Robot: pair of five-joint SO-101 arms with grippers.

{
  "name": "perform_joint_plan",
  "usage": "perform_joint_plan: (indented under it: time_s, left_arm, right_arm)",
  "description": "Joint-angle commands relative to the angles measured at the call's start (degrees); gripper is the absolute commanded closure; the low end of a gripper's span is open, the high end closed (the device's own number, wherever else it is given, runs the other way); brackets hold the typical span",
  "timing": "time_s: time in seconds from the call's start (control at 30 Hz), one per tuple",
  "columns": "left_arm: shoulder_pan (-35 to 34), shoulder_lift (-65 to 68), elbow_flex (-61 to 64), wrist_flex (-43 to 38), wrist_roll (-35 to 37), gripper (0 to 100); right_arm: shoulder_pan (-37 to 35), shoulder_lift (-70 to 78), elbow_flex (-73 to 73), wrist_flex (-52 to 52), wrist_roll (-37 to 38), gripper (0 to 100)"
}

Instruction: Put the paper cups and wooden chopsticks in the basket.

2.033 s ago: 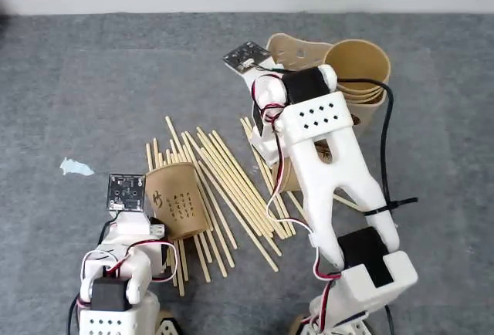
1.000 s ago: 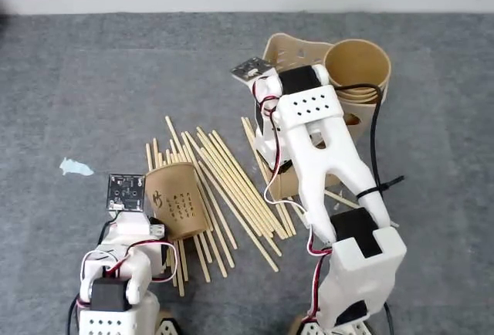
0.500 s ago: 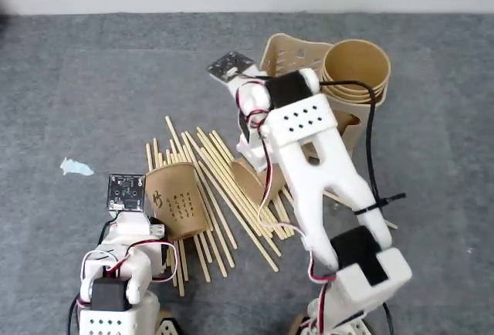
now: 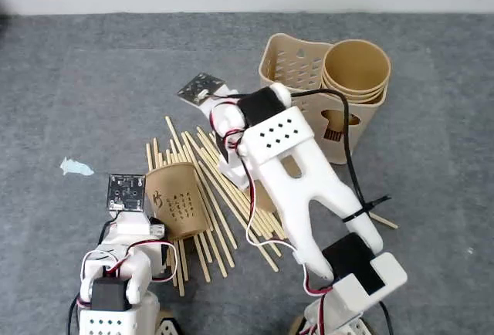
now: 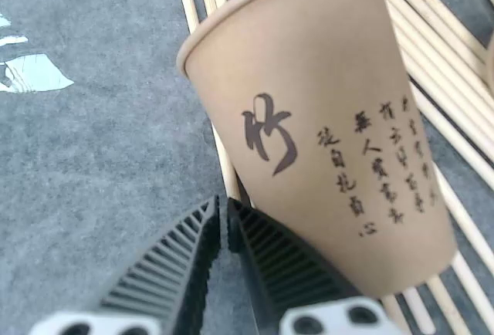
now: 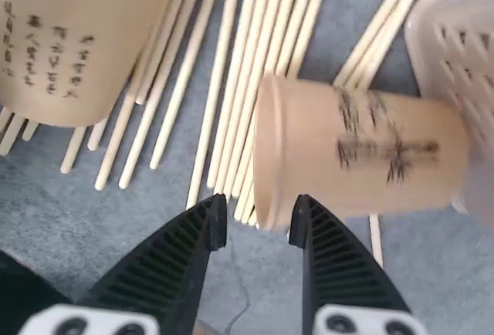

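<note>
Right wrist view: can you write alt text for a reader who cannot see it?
The right gripper, open, straddles the rim of a paper cup lying on its side across scattered wooden chopsticks. A second paper cup rests on the chopsticks farther off, and a corner of the perforated basket sits beside the first cup's base.

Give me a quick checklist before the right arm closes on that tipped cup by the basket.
1. Right gripper open: ok.
2. Tipped cup rim between its jaws: ok.
3. Cup free of the chopsticks: not ok, it lies on them.
4. Basket upright, room beside the stacked cups: ok.
5. Left gripper clear of it, shut beside the other cup: ok.
</note>
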Motion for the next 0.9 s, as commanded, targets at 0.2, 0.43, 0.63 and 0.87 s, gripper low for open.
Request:
perform_joint_plan:
  time_s: [0.2, 0.43, 0.63, 0.87]
  left_arm:
    - [0.3, -1.0, -0.5, -0.3, 0.4, 99]
    - [0.3, -1.0, -0.5, -0.3, 0.4, 99]
    - [0.3, -1.0, -0.5, -0.3, 0.4, 99]
    - [0.3, -1.0, -0.5, -0.3, 0.4, 99]
  right_arm:
    - [0.2, 3.7, -0.4, -3.6, 3.4, 84.3]
    - [0.4, 2.6, -0.5, -1.3, 9.3, 84.4]
    - [0.7, -6.7, -0.1, 2.9, 9.9, 84.6]
    - [0.6, -25.4, 14.0, 4.1, 8.0, 84.4]
